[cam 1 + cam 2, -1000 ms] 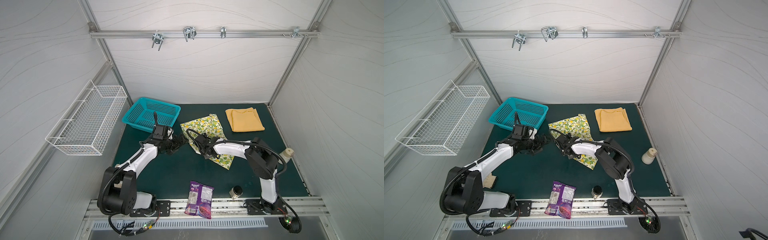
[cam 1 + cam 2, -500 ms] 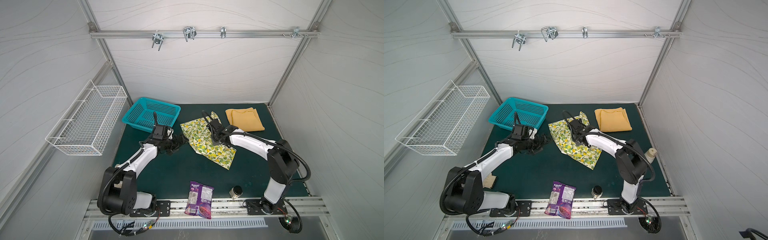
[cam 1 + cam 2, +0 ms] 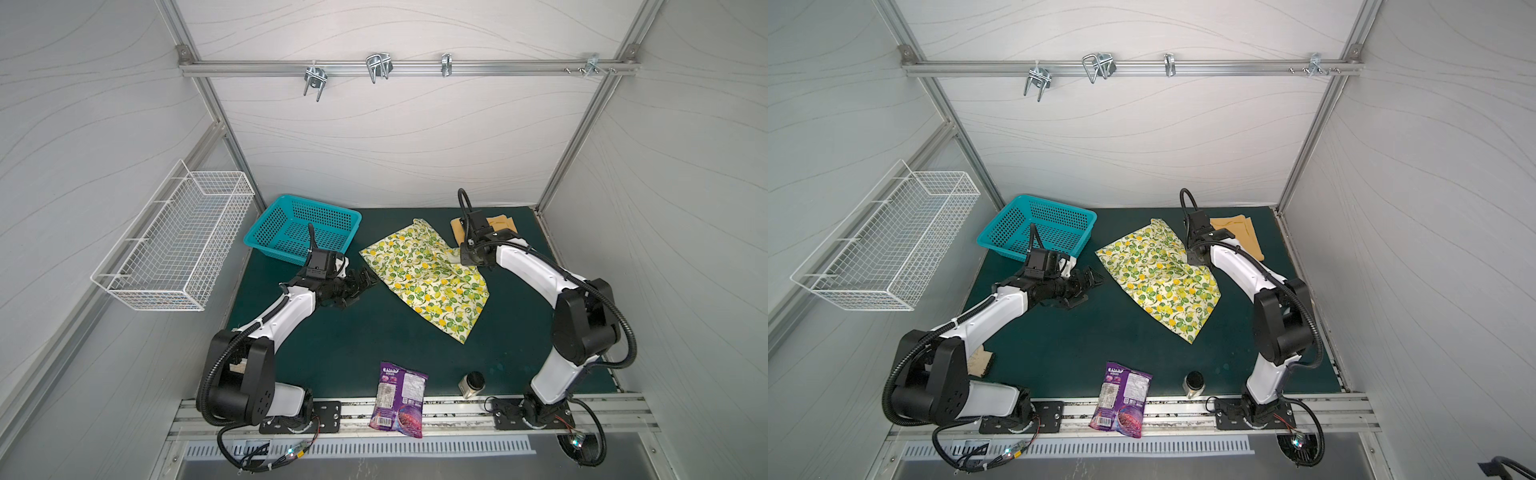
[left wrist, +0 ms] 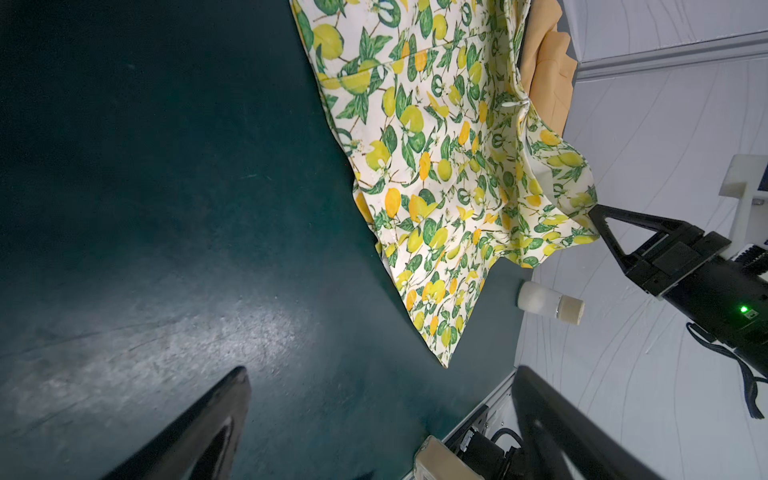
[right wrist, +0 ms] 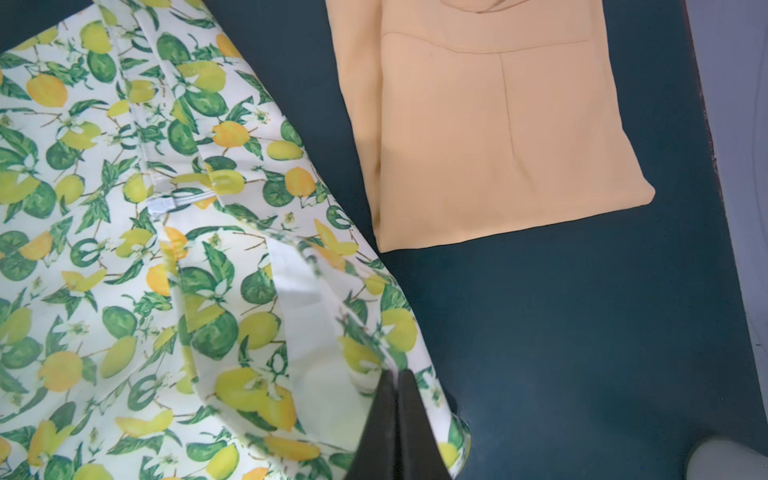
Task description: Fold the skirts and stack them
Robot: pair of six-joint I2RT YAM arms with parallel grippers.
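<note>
Two garments are lying on the counter [image 3: 374,340]. The left gripper [image 3: 357,289] is hovering spread wide and empty beside the lemon skirt [image 3: 424,278] — likely waiting to take a corner. That skirt is lying unfolded at centre, its right edge being pinched by the clamped right gripper [image 5: 395,376], probably to begin a fold. The mustard skirt [image 3: 500,222] is sitting folded at back right — presumably the stack's base.

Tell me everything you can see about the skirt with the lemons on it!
The lemon skirt is thin cream cloth printed with yellow lemons and green leaves, with stitched seams and a small zipper. It lies spread and wrinkled on the green mat, near the folded mustard skirt, not touching. The right gripper, fingers shut, pinches one edge, lifted slightly.
</note>
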